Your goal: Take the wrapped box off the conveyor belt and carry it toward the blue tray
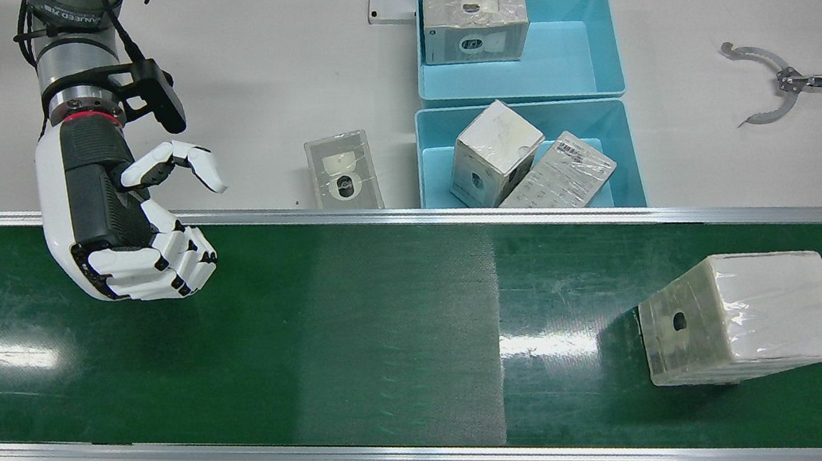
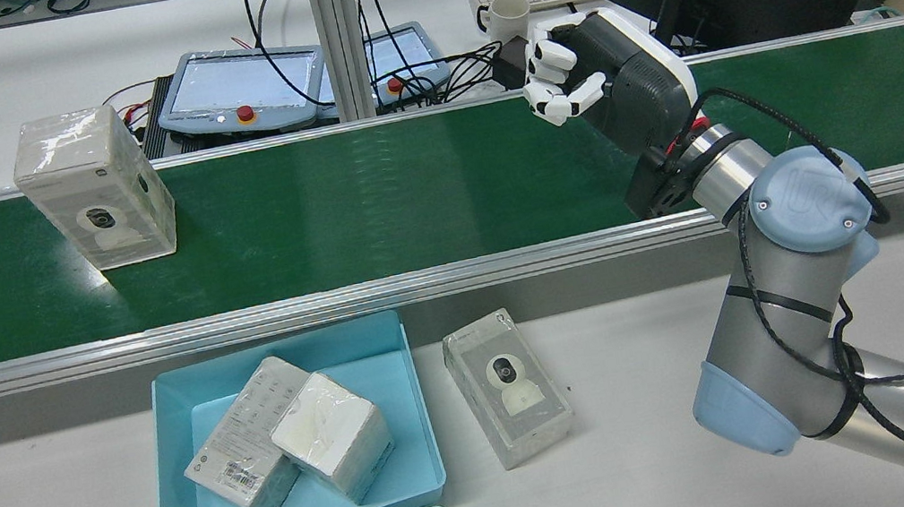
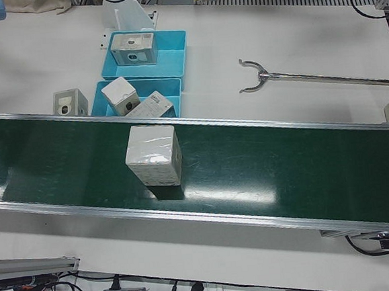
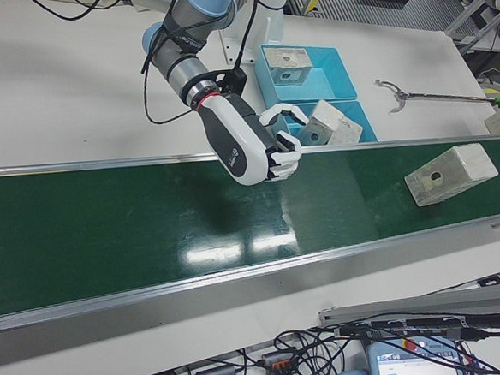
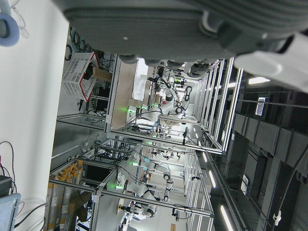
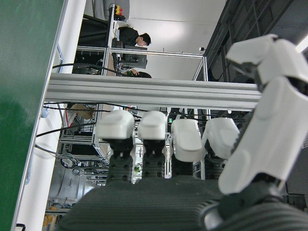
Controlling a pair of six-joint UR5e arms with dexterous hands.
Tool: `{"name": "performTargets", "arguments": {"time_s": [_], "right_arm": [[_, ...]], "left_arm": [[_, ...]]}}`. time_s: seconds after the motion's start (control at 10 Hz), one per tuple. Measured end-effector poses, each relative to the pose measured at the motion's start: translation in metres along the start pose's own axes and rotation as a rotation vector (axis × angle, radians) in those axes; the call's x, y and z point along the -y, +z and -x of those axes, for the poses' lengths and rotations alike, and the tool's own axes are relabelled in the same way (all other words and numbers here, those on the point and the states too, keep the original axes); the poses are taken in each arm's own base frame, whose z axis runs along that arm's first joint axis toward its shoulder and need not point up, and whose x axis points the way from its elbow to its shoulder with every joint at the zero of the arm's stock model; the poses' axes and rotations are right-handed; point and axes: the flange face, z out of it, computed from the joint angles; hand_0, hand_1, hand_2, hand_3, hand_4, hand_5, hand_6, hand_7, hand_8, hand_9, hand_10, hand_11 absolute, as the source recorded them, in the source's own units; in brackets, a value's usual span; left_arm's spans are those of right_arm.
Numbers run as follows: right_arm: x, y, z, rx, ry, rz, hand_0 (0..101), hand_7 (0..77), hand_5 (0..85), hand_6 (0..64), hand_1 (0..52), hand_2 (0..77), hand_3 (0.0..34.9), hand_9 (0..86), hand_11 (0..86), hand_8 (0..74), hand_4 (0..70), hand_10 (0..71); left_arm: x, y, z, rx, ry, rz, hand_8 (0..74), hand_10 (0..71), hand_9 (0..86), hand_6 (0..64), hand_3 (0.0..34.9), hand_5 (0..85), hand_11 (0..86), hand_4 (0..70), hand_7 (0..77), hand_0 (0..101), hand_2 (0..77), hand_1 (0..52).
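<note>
On the green conveyor belt (image 1: 360, 326), my wrapped box (image 1: 741, 317) sits alone toward the right end in the front view, well apart from my right hand (image 1: 128, 222), which hovers over the belt's far edge at the left. Its fingers (image 1: 166, 265) are curled loosely, holding nothing. The blue tray (image 1: 589, 125) lies beyond the belt, between them. I can't tell my left hand's finger state

I see the wrapped box (image 1: 741, 317), whitish under glossy clear film with a small dark hole on one face, sitting on the green conveyor belt (image 1: 360, 326) at the lower right of the front view. The nearer blue tray (image 1: 433, 155) lies above it, just beyond the belt's far rail, already holding two similar boxes.
</note>
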Motion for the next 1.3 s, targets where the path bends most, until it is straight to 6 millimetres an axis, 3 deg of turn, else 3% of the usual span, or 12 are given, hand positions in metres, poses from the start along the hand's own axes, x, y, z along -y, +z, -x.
{"name": "performTargets", "arguments": {"time_s": [0.1,0.2,0.3,0.4,0.5,0.6,0.7,0.8,0.9,1.1,1.2,1.3], "right_arm": [[-0.001,0.000,-0.003,-0.005,0.000,0.003,41,69.8,70.4,63.3,2.2,42.5,0.3,62.2,62.7,63.3,62.2,63.3],[-0.001,-0.001,-0.006,-0.011,-0.001,0.006,41,69.8,70.9,63.3,2.2,32.7,0.3,53.5,54.0,56.2,51.3,55.6],[-0.002,-0.001,-0.008,-0.016,-0.001,0.007,43,66.5,54.5,60.5,2.7,12.5,4.6,34.9,44.2,37.1,32.7,46.9],[-0.002,-0.001,-0.008,-0.018,-0.001,0.008,43,66.5,54.5,60.5,2.7,12.5,4.6,34.9,44.2,37.1,32.7,46.9],[-0.002,-0.001,-0.009,-0.019,0.000,0.009,44,58.4,46.4,54.5,12.0,4.9,9.0,25.1,25.1,27.8,23.5,27.3],[-0.003,-0.001,-0.008,-0.019,-0.001,0.009,45,49.1,37.6,46.9,10.9,10.9,12.9,16.4,15.8,16.9,13.6,15.8],[-0.002,-0.001,-0.007,-0.017,-0.001,0.009,45,40.9,27.3,39.3,12.0,8.7,16.5,7.1,6.5,4.4,4.4,2.2],[-0.002,0.000,-0.005,-0.014,-0.002,0.009,45,40.9,27.3,39.3,12.0,8.7,16.5,7.1,6.5,4.4,4.4,2.2],[-0.002,0.000,-0.002,-0.010,-0.001,0.010,36,12.0,1.6,13.1,21.3,27.3,25.6,0.5,1.6,7.1,4.9,0.0],[-0.002,0.001,0.001,-0.005,0.000,0.012,36,12.0,1.6,13.1,21.3,27.3,25.6,0.5,1.6,7.1,4.9,0.0],[-0.002,0.001,0.001,-0.004,0.001,0.012,22,7.6,0.0,0.0,20.2,61.6,30.5,1.6,1.6,6.5,1.1,0.0],[-0.003,0.002,0.002,-0.003,0.002,0.014,17,7.6,0.5,0.0,21.8,60.5,30.5,1.1,1.6,6.5,2.2,0.0]], "left_arm": [[0.000,0.000,0.000,0.000,0.000,0.000,0.5,0.0,0.5,0.0,0.0,0.5,0.0,0.0,0.5,0,0.5,0.0],[0.000,0.000,0.000,0.000,0.000,0.000,0.0,0.0,0.5,0.0,0.0,0.5,0.0,0.0,0.5,0,1.1,0.0],[0.000,0.000,0.000,0.000,0.000,0.000,0.0,0.5,0.0,0.0,0.0,0.5,0.0,0.0,0.5,0,1.1,0.0],[0.000,0.000,0.000,0.000,0.000,0.000,0.5,0.5,0.0,0.0,0.0,0.5,0.0,0.0,0.5,0,1.1,0.0],[0.000,0.000,0.000,0.000,0.000,0.000,0.5,0.5,0.0,0.0,0.0,0.5,0.0,0.0,0.5,0,1.1,0.0],[0.000,0.000,0.000,0.000,0.000,0.000,0.5,0.5,0.0,0.0,0.0,0.5,0.0,0.0,0.5,0,1.1,0.0],[0.000,0.000,0.000,0.000,0.000,0.000,0.0,0.5,0.0,0.0,0.0,0.5,0.0,0.0,0.5,0,0.5,0.0],[0.000,0.000,0.000,0.000,0.000,0.000,0.0,0.5,0.0,0.0,0.0,0.5,0.0,0.0,0.5,0,0.5,0.0],[0.000,0.000,0.000,0.000,0.000,0.000,0.0,0.0,0.0,0.0,0.0,0.5,0.0,0.0,0.5,0,1.1,0.0],[0.000,0.000,0.000,0.000,0.000,0.000,0.5,0.5,0.0,0.0,0.0,0.5,0.0,0.0,0.5,0,1.1,0.0],[0.000,0.000,0.000,0.000,0.000,0.000,0.5,0.5,0.0,0.0,0.0,0.5,0.0,0.0,0.5,0,1.1,0.0],[0.000,0.000,0.000,0.000,0.000,0.000,0.5,0.5,0.5,0.0,0.0,0.5,0.0,0.0,0.5,0,1.1,0.0]]}}
